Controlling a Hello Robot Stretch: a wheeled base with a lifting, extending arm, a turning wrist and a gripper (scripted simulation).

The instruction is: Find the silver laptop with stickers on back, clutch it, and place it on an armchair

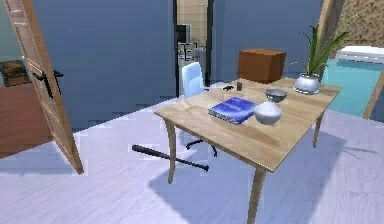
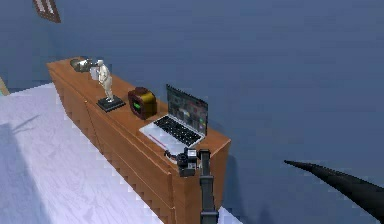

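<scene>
- Laptop (image 2: 178, 122), silver, lid up, sat on a long wooden dresser (image 2: 105, 138) against the blue wall, near the dresser's right end in the arm side view.
- Screen and keyboard faced the camera, so the lid's back and any stickers were hidden.
- Tool (image 2: 184, 160) sat at the end of the dark arm (image 2: 207, 195), at the dresser's near edge, just below the laptop's base in the picture.
- Key relation: laptop lay up and slightly left of the tool, close by. Couldn't tell whether they touched.
- Laptop's long axis (hinge line) ran along the dresser's length, slanting from upper left to lower right. The base's front edge was the side nearest the tool.
- Tool state: couldn't tell whether it held anything, since the laptop stood on the dresser right behind its far end.
- Judged step: lining up for the grasp, with pick-up not yet done. A short reach outward looked enough.
- Neighbours on the dresser: a dark rounded box (image 2: 142, 102) just left of the laptop and a pale statuette (image 2: 106, 84) farther left, both well apart from the tool.
</scene>
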